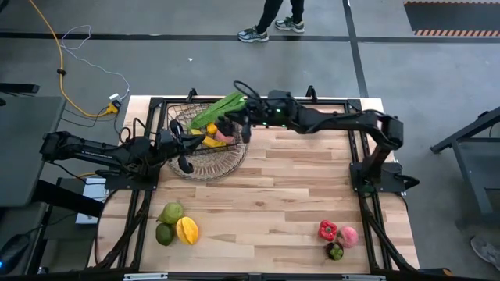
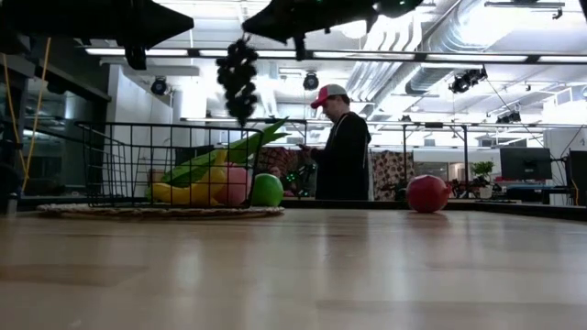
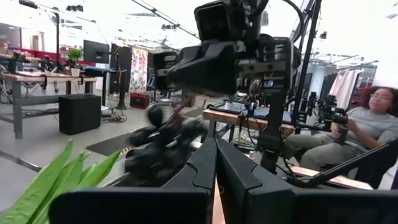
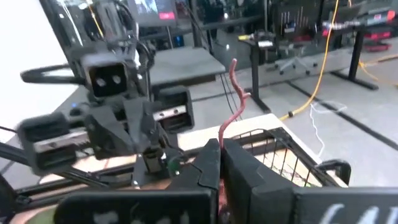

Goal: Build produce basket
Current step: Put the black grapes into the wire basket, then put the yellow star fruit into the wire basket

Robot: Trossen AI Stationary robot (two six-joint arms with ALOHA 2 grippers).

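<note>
The dark wire basket (image 1: 205, 156) stands at the table's far left on a round woven mat. It holds produce: a green leafy stalk (image 1: 219, 109), yellow pieces (image 2: 183, 194), a pink piece (image 2: 234, 183) and a green fruit (image 2: 267, 190). A dark purple grape bunch (image 2: 238, 78) hangs above the basket from my right gripper (image 1: 244, 125), which reaches in from the right and is shut on it. My left gripper (image 3: 215, 168) is shut and hovers high over the basket's middle, touching nothing. My right gripper pinches the grape bunch's reddish-brown stem (image 4: 229, 127) between its two shut fingers, and the stem's free end curls out past them. The fingers come in about level from the table's right. The bunch (image 3: 155, 149) hangs below them, clear of the basket's contents.
Near the front left lie two green fruits (image 1: 169, 222) and a yellow one (image 1: 187, 230). Near the front right lie a red pepper (image 1: 327, 229), a pink fruit (image 1: 348, 236) and a dark piece (image 1: 335, 251). A person (image 2: 344, 147) stands beyond the table's far edge.
</note>
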